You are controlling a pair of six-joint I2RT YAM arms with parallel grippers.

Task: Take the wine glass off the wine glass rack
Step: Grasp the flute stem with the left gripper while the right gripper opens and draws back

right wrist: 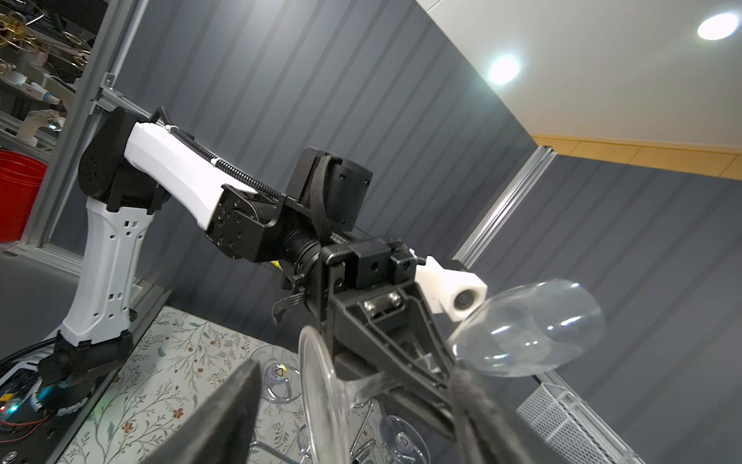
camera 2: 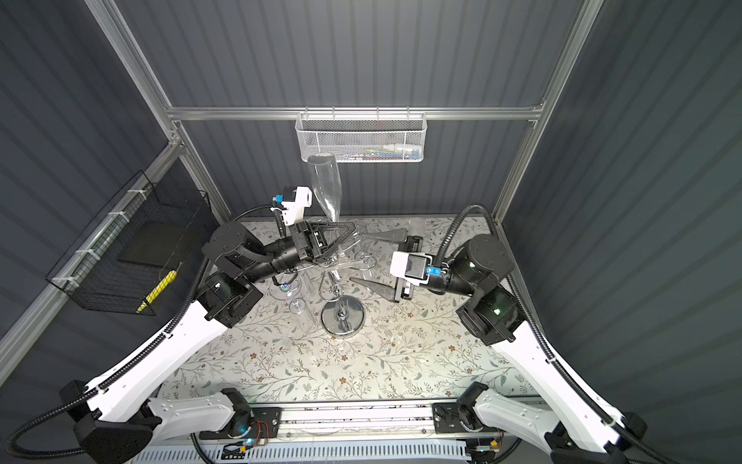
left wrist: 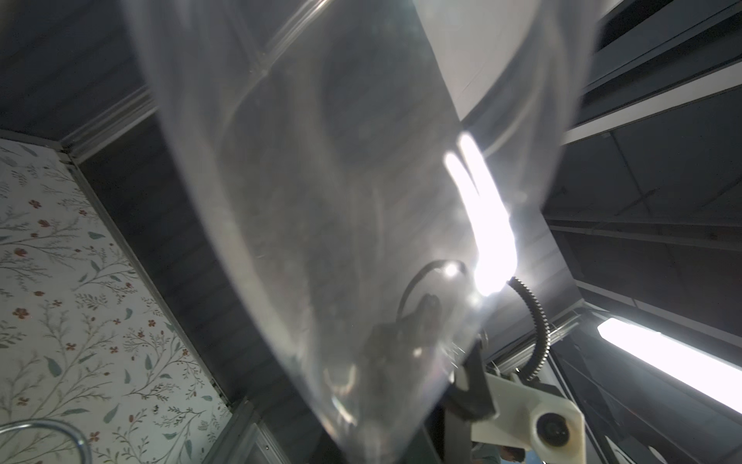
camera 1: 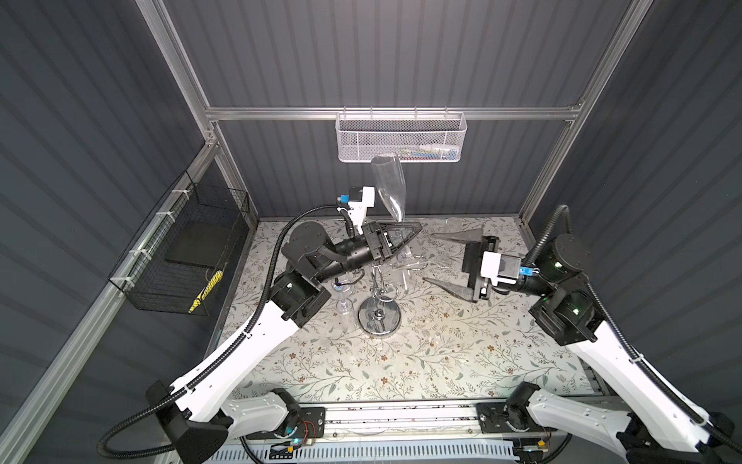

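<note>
Wine glass [camera 1: 387,189] tilted at upper centre, above rack [camera 1: 379,319], stem pinched in left fingers [camera 1: 403,234]; right fingers [camera 1: 451,286] spread wide, empty, right of rack

The clear glass [camera 1: 387,189] is aloft and tilted, rim up and away, stem down, just above the upright chrome rack [camera 1: 379,317] on the table [camera 1: 441,353].

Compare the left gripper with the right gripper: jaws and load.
The left gripper is shut on the wine glass, at its stem; the right gripper stands wide open. The left gripper carries it; the right gripper carries nothing. Both have dark tapered fingers pointing inward.
</note>
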